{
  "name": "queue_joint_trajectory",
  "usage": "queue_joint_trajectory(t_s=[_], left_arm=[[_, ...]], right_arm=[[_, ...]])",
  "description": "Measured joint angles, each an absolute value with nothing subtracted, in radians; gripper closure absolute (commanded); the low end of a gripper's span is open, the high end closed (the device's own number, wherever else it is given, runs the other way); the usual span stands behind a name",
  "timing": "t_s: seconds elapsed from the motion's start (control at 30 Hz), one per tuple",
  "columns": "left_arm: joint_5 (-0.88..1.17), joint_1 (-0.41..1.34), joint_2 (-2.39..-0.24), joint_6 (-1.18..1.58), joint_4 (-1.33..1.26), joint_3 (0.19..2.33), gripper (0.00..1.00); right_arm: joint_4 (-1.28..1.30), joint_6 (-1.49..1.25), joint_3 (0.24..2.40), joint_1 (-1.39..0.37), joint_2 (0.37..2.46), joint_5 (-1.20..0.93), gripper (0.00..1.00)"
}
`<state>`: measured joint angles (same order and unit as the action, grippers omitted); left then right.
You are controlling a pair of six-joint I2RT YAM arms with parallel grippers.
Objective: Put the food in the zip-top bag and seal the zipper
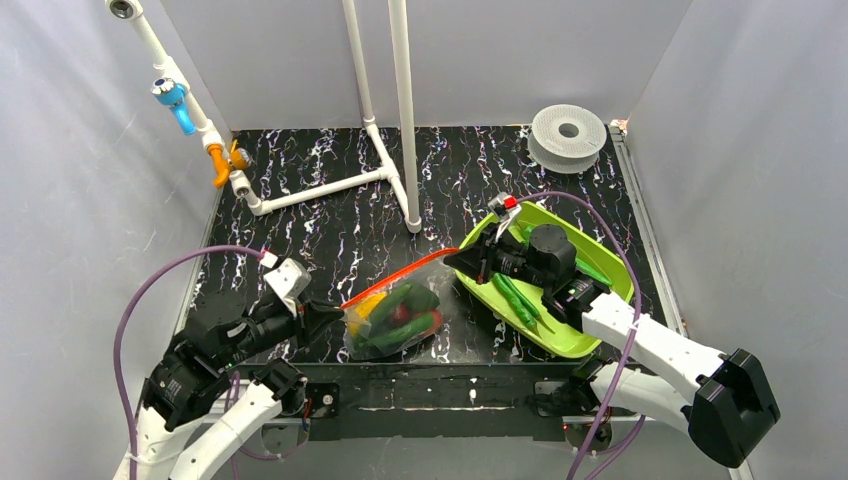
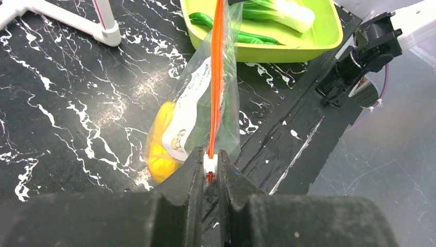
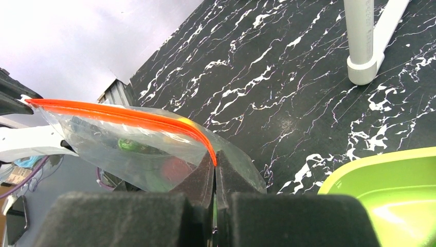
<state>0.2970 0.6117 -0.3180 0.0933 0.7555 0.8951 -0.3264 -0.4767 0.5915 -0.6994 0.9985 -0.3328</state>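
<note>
1. Stretching taut between both arms, the zipper ran as a red-orange line above the bench, from lower left up to the right.
2. The left gripper had its jaws closed on the zipper's near end. In the left wrist view, a small white slider sat pinched between the fingers of that gripper.
3. The right gripper had its jaws clamped on the opposite end of the zipper, at the corner just beside the tray. In its own wrist view the fingers of this gripper met on the strip with no gap.
4. The zip-top bag hung below the strip near the front edge of the bench, its belly resting on the surface.
5. Inside the bag lay a yellow piece, something red and long green vegetables.
6. More green vegetables lay in the lime-green tray, under the right arm.
7. A white pipe frame stood farther back on the bench.
</note>
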Motion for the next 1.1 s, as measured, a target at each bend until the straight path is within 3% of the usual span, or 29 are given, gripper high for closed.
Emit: queue_joint_trajectory(t_s=[0.2,0.23,0.5,0.6,0.77,1.1], left_arm=[[0.285,0.612,-0.326,0.118,0.788,0.917,1.00],[0.284,0.612,-0.327,0.125,0.788,0.923,0.96],[0.232,0.611,-0.328,0.198,0.789,0.949,0.39],[0.192,0.612,-0.329,0.244,0.794,0.968,0.29],[0.100,0.612,-0.335,0.319,0.842,1.035,0.22],[-0.025,0.612,-0.326,0.471,0.918,1.124,0.18]], right_arm=[[-0.321,-0.497,0.591,-0.695,0.999,-0.352,0.99],[-0.321,-0.499,0.591,-0.695,0.999,-0.354,0.99],[-0.320,-0.533,0.596,-0.690,1.058,-0.324,0.99],[-0.284,-0.552,0.629,-0.701,1.107,-0.265,0.99],[-0.231,-0.577,0.725,-0.722,1.203,-0.191,0.99],[-0.043,-0.577,0.954,-0.741,1.403,-0.073,0.99]])
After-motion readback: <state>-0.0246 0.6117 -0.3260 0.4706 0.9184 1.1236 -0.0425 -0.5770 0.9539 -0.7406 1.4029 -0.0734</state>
